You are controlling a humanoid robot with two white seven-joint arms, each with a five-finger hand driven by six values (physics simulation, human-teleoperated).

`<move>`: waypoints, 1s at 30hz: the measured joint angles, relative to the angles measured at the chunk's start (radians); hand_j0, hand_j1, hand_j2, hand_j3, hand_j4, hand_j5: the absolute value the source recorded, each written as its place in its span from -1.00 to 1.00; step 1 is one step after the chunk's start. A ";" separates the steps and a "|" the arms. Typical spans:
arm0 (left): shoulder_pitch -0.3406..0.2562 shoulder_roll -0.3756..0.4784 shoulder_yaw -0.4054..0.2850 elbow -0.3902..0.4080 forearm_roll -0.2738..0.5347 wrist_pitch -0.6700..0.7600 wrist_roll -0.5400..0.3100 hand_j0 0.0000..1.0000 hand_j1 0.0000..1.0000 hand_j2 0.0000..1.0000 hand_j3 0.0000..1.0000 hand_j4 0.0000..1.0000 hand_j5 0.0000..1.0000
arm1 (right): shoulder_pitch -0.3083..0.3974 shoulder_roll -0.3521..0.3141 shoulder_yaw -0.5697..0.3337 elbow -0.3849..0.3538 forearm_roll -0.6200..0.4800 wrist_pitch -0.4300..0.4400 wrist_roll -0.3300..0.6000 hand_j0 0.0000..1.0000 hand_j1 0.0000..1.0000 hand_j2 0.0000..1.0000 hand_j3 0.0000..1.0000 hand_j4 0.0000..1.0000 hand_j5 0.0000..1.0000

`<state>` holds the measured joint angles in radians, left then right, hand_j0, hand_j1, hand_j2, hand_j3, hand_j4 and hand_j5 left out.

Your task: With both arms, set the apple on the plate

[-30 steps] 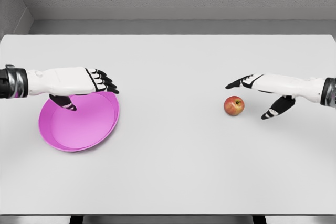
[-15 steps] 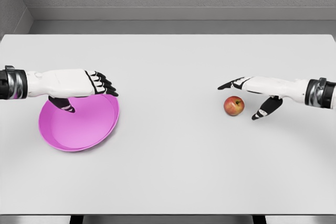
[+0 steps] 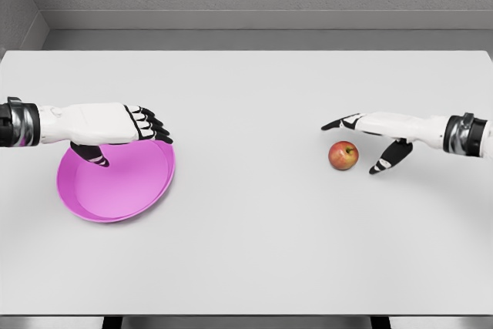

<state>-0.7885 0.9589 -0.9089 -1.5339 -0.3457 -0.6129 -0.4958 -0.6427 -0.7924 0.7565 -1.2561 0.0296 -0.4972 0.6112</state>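
A red apple (image 3: pixel 343 155) with a short stem sits on the white table, right of the middle. My right hand (image 3: pixel 360 142) hovers just above and to the right of it, fingers stretched over its top and thumb down on its right side, open and not touching it. A pink plate (image 3: pixel 115 182) lies at the left. My left hand (image 3: pixel 127 132) reaches over the plate's far rim, fingers extended and thumb hanging over the dish, holding nothing.
The white table (image 3: pixel 246 252) stretches wide between plate and apple, with its front edge near the bottom of the view. A grey wall runs behind the far edge.
My right hand has slid left toward the apple and settled lower beside it, thumb now closer to the fruit. The left hand, the plate and the apple have stayed put.
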 measured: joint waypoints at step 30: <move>0.002 -0.001 0.001 0.000 0.000 0.000 0.000 1.00 1.00 1.00 1.00 1.00 1.00 | -0.009 0.039 0.026 0.020 0.004 -0.001 0.000 0.41 0.41 0.41 0.41 0.41 0.41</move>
<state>-0.7869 0.9580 -0.9074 -1.5337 -0.3457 -0.6129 -0.4959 -0.6519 -0.7537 0.7830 -1.2361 0.0338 -0.4986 0.6111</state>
